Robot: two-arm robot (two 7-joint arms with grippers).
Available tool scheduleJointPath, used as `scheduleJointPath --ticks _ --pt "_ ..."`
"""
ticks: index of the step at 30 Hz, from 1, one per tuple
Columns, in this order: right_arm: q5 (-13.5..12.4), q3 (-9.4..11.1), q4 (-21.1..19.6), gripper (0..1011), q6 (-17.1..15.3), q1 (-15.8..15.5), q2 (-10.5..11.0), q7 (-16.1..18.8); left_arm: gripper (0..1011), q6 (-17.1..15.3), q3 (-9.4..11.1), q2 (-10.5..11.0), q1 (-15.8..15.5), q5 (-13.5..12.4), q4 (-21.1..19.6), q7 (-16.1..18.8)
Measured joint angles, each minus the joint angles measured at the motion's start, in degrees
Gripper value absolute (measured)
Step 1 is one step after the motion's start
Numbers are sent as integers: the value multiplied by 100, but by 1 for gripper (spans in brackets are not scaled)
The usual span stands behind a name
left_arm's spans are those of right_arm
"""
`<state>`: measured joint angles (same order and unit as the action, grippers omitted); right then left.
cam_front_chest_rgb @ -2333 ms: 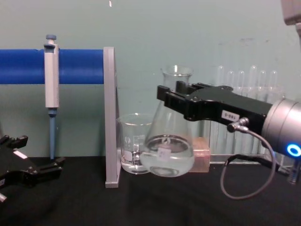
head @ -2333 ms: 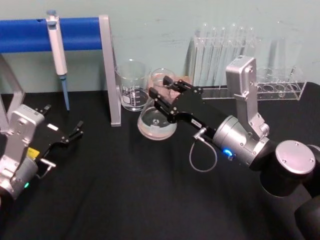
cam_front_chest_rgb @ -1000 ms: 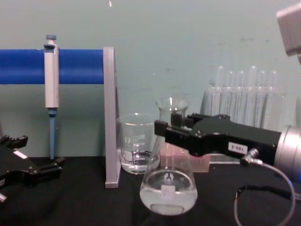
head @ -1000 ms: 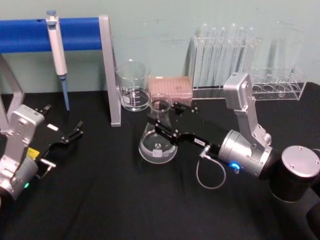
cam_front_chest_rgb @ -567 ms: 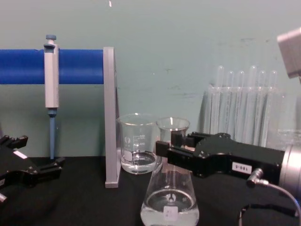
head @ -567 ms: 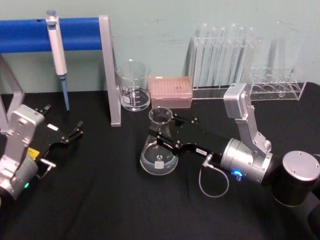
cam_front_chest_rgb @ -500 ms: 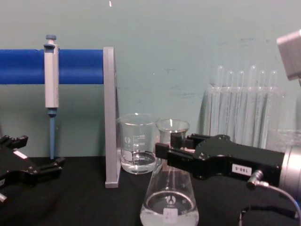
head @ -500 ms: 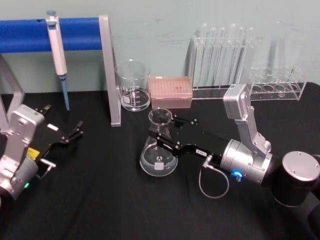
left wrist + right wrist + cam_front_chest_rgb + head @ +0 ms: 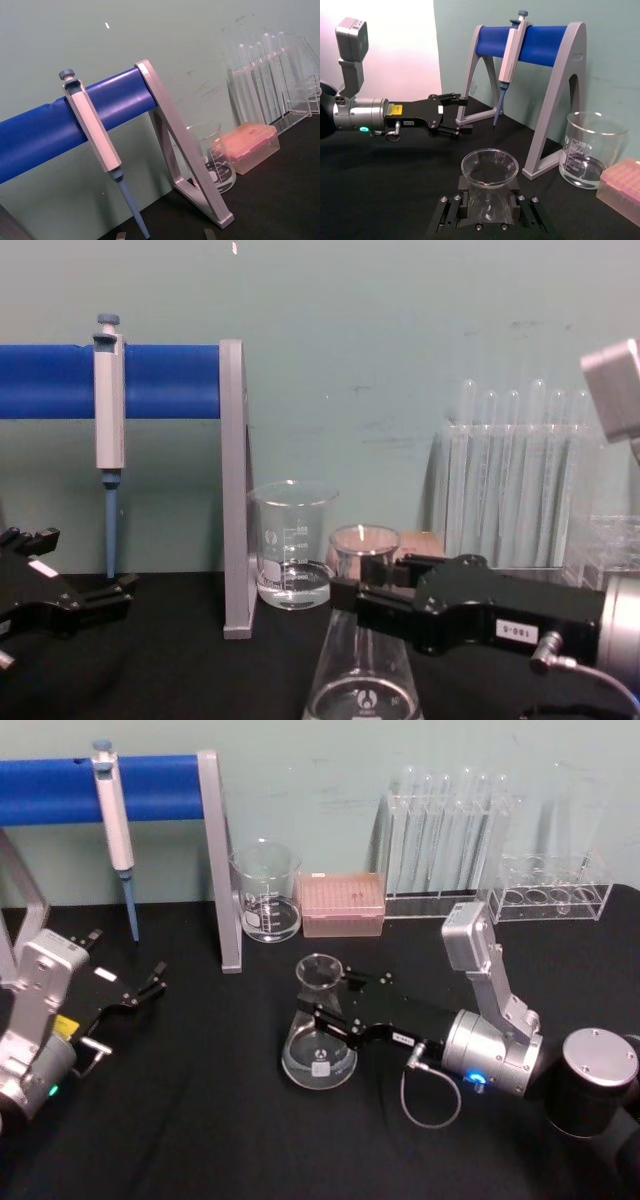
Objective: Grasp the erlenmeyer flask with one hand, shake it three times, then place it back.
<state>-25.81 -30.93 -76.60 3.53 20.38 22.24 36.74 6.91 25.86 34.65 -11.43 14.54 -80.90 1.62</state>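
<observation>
Far side closed off by a flat pale green painted wall [image 9: 300, 810], matte and evenly lit from left to right. Faint darker scuffs [image 9: 385, 441] scattered over the paint toward the right, plus a small bright white speck [image 9: 234, 248] high up, left of centre. Below, from the wall's foot to the near edge, a black matte tabletop [image 9: 200, 1120] spanning the full width. In the right wrist view, a bright white wall section [image 9: 385, 45] meeting the green paint at a straight vertical edge.
</observation>
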Motion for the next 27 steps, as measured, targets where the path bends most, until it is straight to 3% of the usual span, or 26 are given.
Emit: scheduleJointPath --ticks 27 --pt "-78 -80 202 449 -61 51 37 69 1001 0 0 0 0 1 0 0"
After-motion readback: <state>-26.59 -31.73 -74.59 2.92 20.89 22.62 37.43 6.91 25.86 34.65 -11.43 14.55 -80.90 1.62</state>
